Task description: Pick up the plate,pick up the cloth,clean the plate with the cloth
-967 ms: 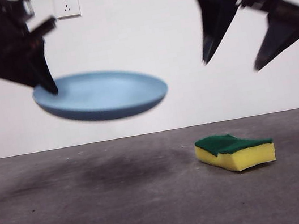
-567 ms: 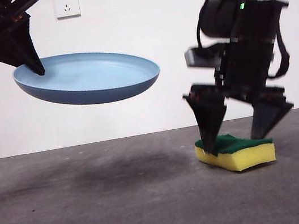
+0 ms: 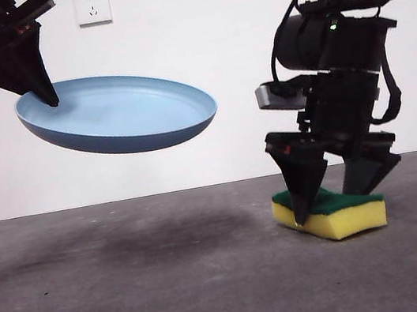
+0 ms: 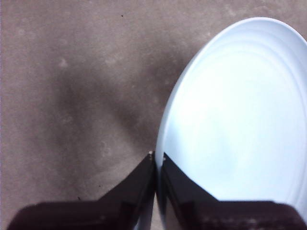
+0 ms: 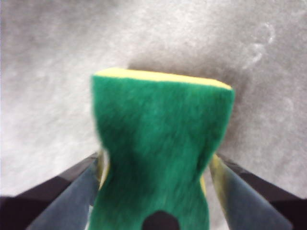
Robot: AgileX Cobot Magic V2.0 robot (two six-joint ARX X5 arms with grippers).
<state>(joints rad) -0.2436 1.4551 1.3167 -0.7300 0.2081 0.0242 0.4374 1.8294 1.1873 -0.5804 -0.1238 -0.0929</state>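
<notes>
Plate [image 3: 117,113] done: left gripper [image 3: 45,95] clamped on its rim, held high at left, tilted. Right gripper [image 3: 336,199] straddles the cloth [image 3: 332,214] on the table [image 3: 136,296] at right, jaws apart, not yet closed. Lift and wiping remain.

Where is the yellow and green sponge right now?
The sponge lies on the grey table, right side of the front view, between the right gripper's jaws.

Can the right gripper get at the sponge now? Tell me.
Probably yes. The right gripper is down at the sponge with a jaw on either side, nothing between. The left gripper holds the plate well clear.
</notes>
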